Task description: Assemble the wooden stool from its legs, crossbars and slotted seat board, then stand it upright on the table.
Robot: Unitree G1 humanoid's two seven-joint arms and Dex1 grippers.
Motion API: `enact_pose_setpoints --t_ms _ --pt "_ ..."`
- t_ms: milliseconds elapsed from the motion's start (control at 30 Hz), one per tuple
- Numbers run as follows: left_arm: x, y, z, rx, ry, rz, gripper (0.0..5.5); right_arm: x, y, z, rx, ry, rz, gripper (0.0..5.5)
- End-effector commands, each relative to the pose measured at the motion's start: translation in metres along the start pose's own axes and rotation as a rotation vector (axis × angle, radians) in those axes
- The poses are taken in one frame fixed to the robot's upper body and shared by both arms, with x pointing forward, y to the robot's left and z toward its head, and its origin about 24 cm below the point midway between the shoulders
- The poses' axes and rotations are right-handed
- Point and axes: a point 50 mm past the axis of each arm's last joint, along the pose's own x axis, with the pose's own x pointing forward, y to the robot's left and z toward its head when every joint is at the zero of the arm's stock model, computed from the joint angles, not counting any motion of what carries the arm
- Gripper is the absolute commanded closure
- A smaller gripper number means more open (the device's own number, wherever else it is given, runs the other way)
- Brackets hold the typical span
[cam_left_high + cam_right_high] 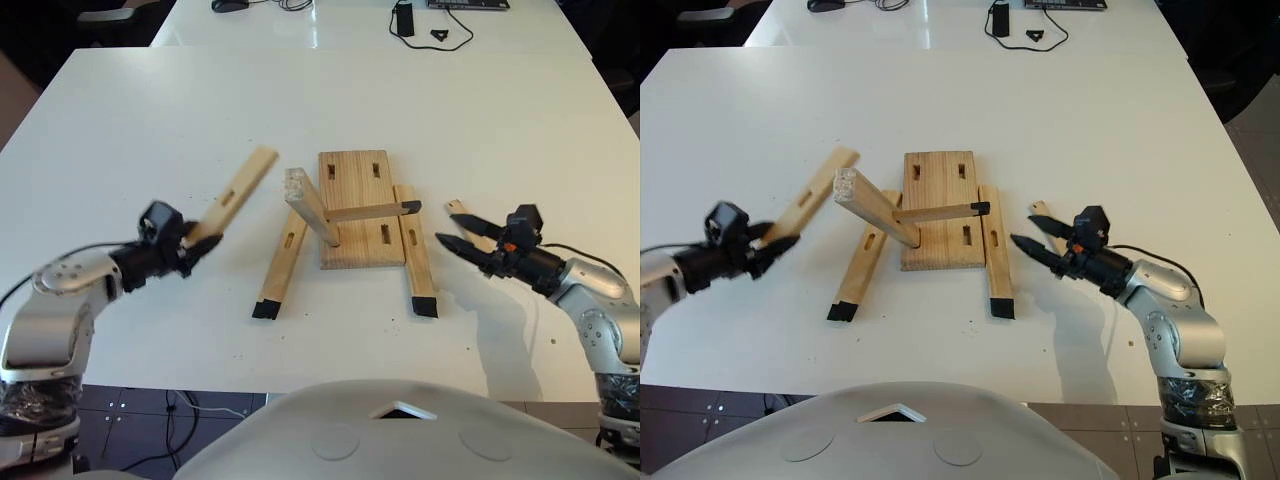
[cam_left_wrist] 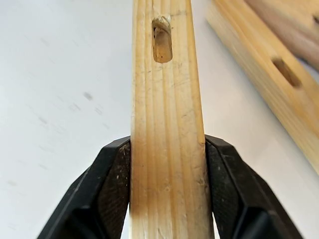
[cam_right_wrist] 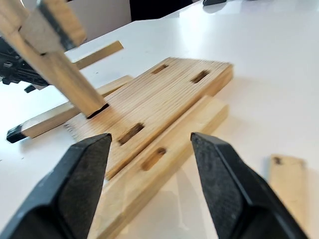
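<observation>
Bright, even light from above in my views; white table [image 1: 150, 130] nr washed out, faint soft shadows by each leg [image 1: 281, 262].

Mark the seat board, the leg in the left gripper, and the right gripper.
seat board [image 1: 353, 185], left eye view, bare face between slots.
leg [image 1: 245, 180], left eye view, mid-shaft.
right gripper [image 3: 149, 142], right wrist view, midway between fingertips.

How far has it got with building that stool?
Early on. One leg stands in a slot of the seat board, a crossbar jutting from it. The left gripper holds a second leg raised; the right gripper hovers open. Two legs and another crossbar lie loose on the table, so most joining and the standing-up remain.
</observation>
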Motion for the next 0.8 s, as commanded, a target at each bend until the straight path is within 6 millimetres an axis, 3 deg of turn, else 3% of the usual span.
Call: enact_pose_setpoints --t_ms 33,100,167,300,467,567,800 --pt "-0.005 0.005 0.076 0.030 -0.351 0.028 3.47 -0.003 -0.026 0.040 -0.003 -0.176 -0.121 2.58" --pt "-0.016 -0.011 0.112 0.010 -0.549 -0.109 3.47 0.000 -0.031 0.067 0.000 -0.288 -0.136 2.58" --pt "-0.031 -0.031 0.140 0.016 -0.694 -0.295 3.47 0.005 -0.022 0.101 -0.009 -0.400 -0.045 2.58" --pt "-0.051 -0.070 0.173 0.087 -0.807 -0.634 3.47 0.015 0.027 0.150 -0.096 -0.493 0.302 2.58" --pt "-0.046 -0.093 0.177 0.072 -0.754 -0.805 3.47 0.020 0.064 0.166 -0.175 -0.449 0.582 2.38" --pt "-0.040 -0.102 0.170 0.100 -0.685 -0.863 3.47 0.024 0.075 0.174 -0.192 -0.440 0.672 1.97" --pt "-0.032 -0.107 0.157 0.147 -0.623 -0.892 3.47 0.026 0.089 0.181 -0.225 -0.419 0.797 1.97"
